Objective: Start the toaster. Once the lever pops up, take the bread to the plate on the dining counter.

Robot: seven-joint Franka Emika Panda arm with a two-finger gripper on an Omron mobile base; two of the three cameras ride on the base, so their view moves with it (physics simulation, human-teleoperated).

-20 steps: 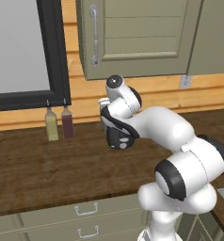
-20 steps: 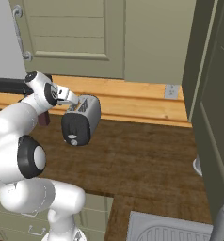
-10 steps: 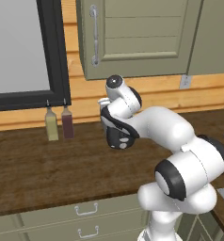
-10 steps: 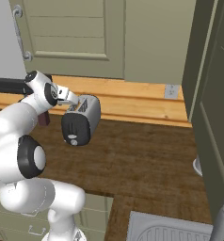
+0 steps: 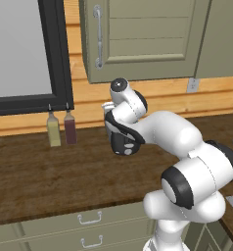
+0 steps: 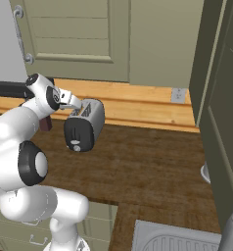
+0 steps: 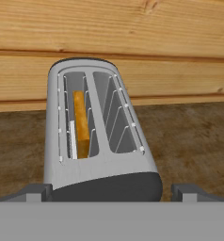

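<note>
Since nothing's budged over the last second, the fingers point(image 7: 107, 188) still hover wide open and empty above the toaster point(image 7: 99, 136) on the tabletop point(image 6: 152, 166), bread point(image 7: 81, 123) down in its left slot, so the lever's probably still unpressed.

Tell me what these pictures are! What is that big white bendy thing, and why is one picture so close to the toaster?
The white bendy thing is a robot arm in a pretend computer kitchen. Two pictures come from cameras riding behind the arm, one on each side. The close one comes from a camera on the robot's hand, looking down along its gripper, which works like two fingers. Those fingers are spread wide open and hold nothing.

On the brown wooden counter stands a silver toaster with a black end. Looking into its slots from above, you can see a slice of bread sitting in the left slot, as the hand sees it. The other slot is empty. Two small bottles stand by the wall, under a dark-framed window.
</note>
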